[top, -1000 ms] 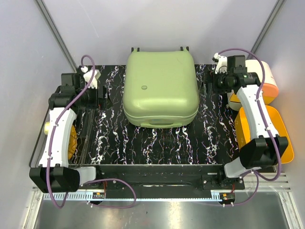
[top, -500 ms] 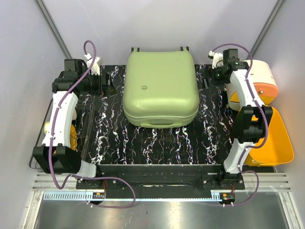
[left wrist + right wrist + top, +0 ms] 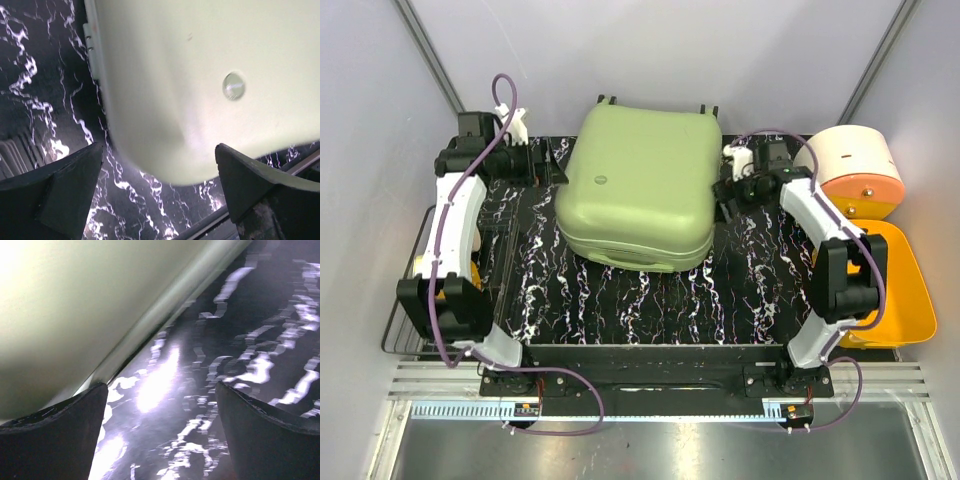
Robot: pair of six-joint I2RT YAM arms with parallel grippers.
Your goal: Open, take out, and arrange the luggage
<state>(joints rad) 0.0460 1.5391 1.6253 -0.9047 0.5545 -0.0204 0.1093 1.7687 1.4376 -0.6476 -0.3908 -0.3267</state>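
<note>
The pale-green luggage [image 3: 638,185] lies shut on the black marbled table [image 3: 620,300], turned a little with its right side nearer. Its round emblem [image 3: 602,180] shows on the shell, also in the left wrist view [image 3: 233,86]. My left gripper [image 3: 552,166] is open beside the case's left edge [image 3: 200,75], empty. My right gripper [image 3: 722,192] is open at the case's right edge, one finger [image 3: 55,435] against the shell [image 3: 75,305]. Small black wheels [image 3: 606,100] stick out at the back.
A yellow-orange tray [image 3: 890,280] and a white-and-orange cylinder [image 3: 855,160] stand at the right. A wire rack [image 3: 415,290] with a yellow object sits at the left table edge. Grey walls close in the back.
The right gripper has swung left against the case's right side, and the case has slid and turned leftward. The left gripper has moved up to the case's left edge.
</note>
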